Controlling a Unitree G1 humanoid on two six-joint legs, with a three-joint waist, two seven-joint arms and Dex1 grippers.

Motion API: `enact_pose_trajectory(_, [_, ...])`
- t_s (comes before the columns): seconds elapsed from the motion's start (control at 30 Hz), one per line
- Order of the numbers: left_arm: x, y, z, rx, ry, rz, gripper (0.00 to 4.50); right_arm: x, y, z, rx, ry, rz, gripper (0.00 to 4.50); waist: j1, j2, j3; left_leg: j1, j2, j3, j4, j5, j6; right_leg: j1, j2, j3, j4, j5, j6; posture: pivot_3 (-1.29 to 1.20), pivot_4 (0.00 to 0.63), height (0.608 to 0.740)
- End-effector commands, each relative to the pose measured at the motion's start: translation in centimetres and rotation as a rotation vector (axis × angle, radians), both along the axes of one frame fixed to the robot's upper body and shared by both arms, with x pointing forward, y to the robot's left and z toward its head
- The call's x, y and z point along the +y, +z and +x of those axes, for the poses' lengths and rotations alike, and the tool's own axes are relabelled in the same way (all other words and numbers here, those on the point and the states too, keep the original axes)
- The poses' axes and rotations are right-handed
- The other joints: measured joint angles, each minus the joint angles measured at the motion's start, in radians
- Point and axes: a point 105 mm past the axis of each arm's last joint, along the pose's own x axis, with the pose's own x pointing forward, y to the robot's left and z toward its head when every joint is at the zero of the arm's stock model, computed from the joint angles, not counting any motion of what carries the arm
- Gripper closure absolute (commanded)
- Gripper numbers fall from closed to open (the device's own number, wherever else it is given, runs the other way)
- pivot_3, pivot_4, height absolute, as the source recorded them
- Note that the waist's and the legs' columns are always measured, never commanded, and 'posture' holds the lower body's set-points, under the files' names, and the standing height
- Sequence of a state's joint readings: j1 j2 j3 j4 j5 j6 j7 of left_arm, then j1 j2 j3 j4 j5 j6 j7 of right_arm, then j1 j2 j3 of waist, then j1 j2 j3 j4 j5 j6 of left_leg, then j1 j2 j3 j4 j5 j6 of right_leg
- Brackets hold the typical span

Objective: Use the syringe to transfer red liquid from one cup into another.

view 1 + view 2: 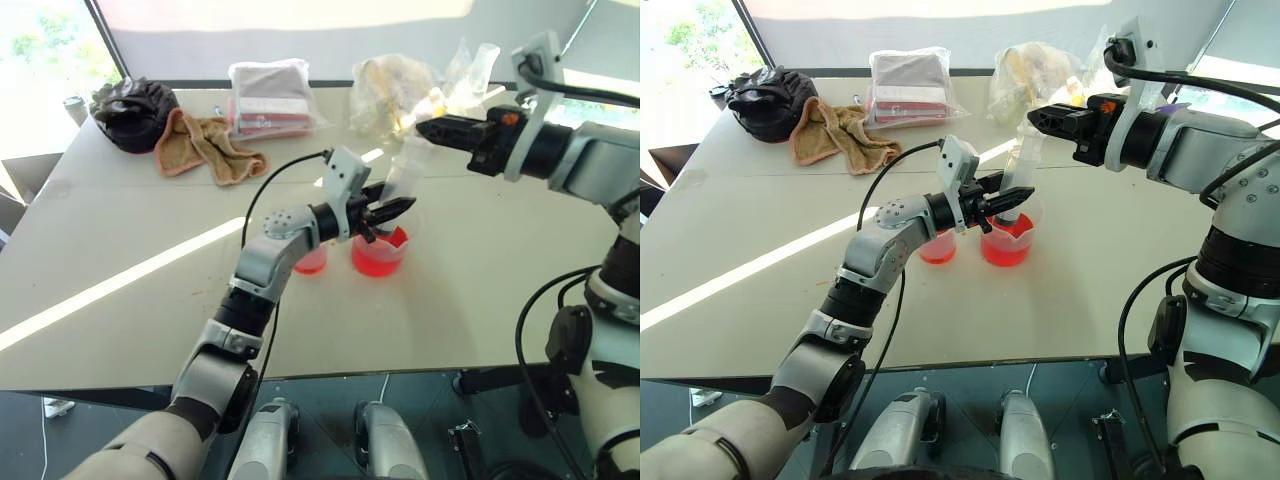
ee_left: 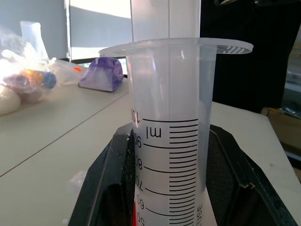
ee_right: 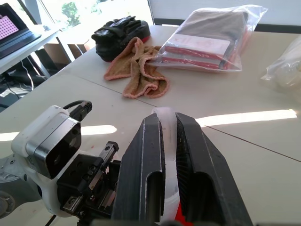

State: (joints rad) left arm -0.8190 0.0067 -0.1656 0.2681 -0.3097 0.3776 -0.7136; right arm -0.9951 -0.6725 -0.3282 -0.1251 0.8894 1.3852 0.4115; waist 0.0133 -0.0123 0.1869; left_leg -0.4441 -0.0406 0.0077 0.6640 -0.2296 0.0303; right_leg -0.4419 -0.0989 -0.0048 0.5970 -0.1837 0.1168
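Left fingers point(image 2: 235, 188) clamped on syringe point(image 2: 169, 141) barrel; right fingers point(image 3: 193, 160) pinching its plunger.

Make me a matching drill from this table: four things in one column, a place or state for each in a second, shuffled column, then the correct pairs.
Things
1. syringe
2. larger beaker
3. smaller cup
4. tan towel

Places or states
A. crumpled at the far side of the table, beside a black bag
B. holds red liquid, with the syringe's lower end standing in it
C. upright, its barrel gripped by the left pincer, its plunger between the right pincer's fingers
D. stands behind the left forearm, on the robot's left of the beaker

Pairs: 1-C, 2-B, 3-D, 4-A
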Motion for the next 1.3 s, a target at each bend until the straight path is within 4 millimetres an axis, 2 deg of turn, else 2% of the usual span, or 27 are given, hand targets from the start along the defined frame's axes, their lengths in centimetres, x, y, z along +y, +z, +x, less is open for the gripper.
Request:
enact_pose_trajectory(0.03, [-0.7, -0.1, -0.5, 0.000, -0.026, 0.017, 3.07, -0.1, 3.3, -1.6, -0.150, 0.028, 0.040, 2.72, 0.001, 0.000, 0.000, 0.000, 0.000, 0.000, 0.000, 0.000, 0.000, 0.000, 0.000, 0.000, 0.000, 0.000, 0.000, 0.00, 0.150, 0.740])
enact_pose_trajectory(0.07, [-0.6, 0.0, -0.4, -0.003, -0.023, 0.013, 3.07, -0.1, 3.2, -1.5, -0.147, 0.020, 0.034, 2.40, 0.001, 0.000, 0.000, 0.000, 0.000, 0.000, 0.000, 0.000, 0.000, 0.000, 0.000, 0.000, 0.000, 0.000, 0.000, 0.00, 0.150, 0.740])
enact_pose_trajectory(0.17, [-0.4, 0.7, -0.2, -0.015, -0.016, -0.003, 3.07, -0.3, 3.1, -1.5, -0.141, 0.008, 0.027, 0.93, -0.001, 0.000, 0.000, 0.000, 0.000, 0.000, 0.000, 0.000, 0.000, 0.000, 0.000, 0.000, 0.000, 0.000, 0.000, 0.00, 0.150, 0.740])
enact_pose_trajectory(0.4, [0.0, 3.1, 0.2, -0.044, 0.009, -0.077, 3.07, -2.2, 3.6, -1.7, -0.150, -0.034, 0.054, 0.93, 0.001, 0.000, 0.000, 0.000, 0.000, 0.000, 0.000, 0.000, 0.001, 0.000, 0.000, 0.000, -0.001, 0.000, 0.000, 0.00, 0.150, 0.740])
enact_pose_trajectory(0.6, [0.7, 8.3, -0.1, -0.063, 0.000, -0.241, 3.07, -3.6, 4.1, -2.2, -0.160, -0.052, 0.104, 0.93, 0.000, 0.000, 0.000, -0.001, 0.000, 0.000, 0.000, 0.000, 0.001, 0.000, 0.000, 0.000, -0.001, 0.000, 0.000, 0.00, 0.150, 0.740])
enact_pose_trajectory(0.77, [2.6, 12.9, -0.5, -0.047, 0.005, -0.400, 3.07, -3.5, 3.6, -1.9, -0.149, -0.056, 0.112, 0.93, -0.001, 0.000, 0.000, -0.001, 0.000, 0.000, 0.000, -0.001, 0.001, 0.000, 0.001, 0.000, -0.001, 0.000, 0.000, 0.00, 0.150, 0.740])
enact_pose_trajectory(0.83, [3.5, 13.9, -0.5, -0.060, 0.028, -0.419, 3.07, -3.3, 3.5, -1.9, -0.145, -0.048, 0.116, 0.93, -0.002, 0.000, 0.000, -0.001, 0.000, 0.000, 0.000, -0.001, 0.001, 0.000, 0.001, 0.000, -0.001, 0.000, 0.001, 0.00, 0.150, 0.740])
enact_pose_trajectory(0.93, [4.8, 14.4, -0.7, -0.108, 0.066, -0.396, 3.07, -2.8, 3.4, -1.9, -0.141, -0.030, 0.120, 0.93, -0.002, 0.000, 0.000, 0.000, 0.000, 0.000, 0.000, -0.001, 0.001, 0.000, 0.002, 0.000, 0.000, 0.000, 0.001, 0.00, 0.150, 0.740])
enact_pose_trajectory(1.0, [6.6, 14.0, -0.9, -0.165, 0.121, -0.344, 3.07, -2.1, 3.3, -2.0, -0.135, 0.003, 0.120, 0.93, -0.003, 0.000, 0.000, 0.000, 0.000, 0.000, 0.000, 0.000, 0.001, 0.000, 0.002, 0.000, 0.000, 0.000, 0.001, 0.00, 0.150, 0.740])
enact_pose_trajectory(1.13, [8.9, 12.4, -1.0, -0.229, 0.214, -0.252, 3.07, -0.6, 3.0, -2.0, -0.122, 0.064, 0.106, 0.93, -0.003, 0.001, 0.000, 0.000, 0.000, 0.001, 0.000, 0.000, 0.001, 0.000, 0.002, 0.000, 0.000, 0.000, 0.001, 0.00, 0.150, 0.740])
enact_pose_trajectory(1.3, [10.2, 9.7, -1.5, -0.205, 0.247, -0.218, 3.07, 0.5, 2.8, -2.0, -0.111, 0.111, 0.089, 0.93, 0.001, 0.000, 0.000, 0.000, 0.000, 0.001, 0.000, -0.001, 0.001, 0.001, 0.001, 0.000, -0.001, 0.000, 0.000, 0.00, 0.150, 0.740])
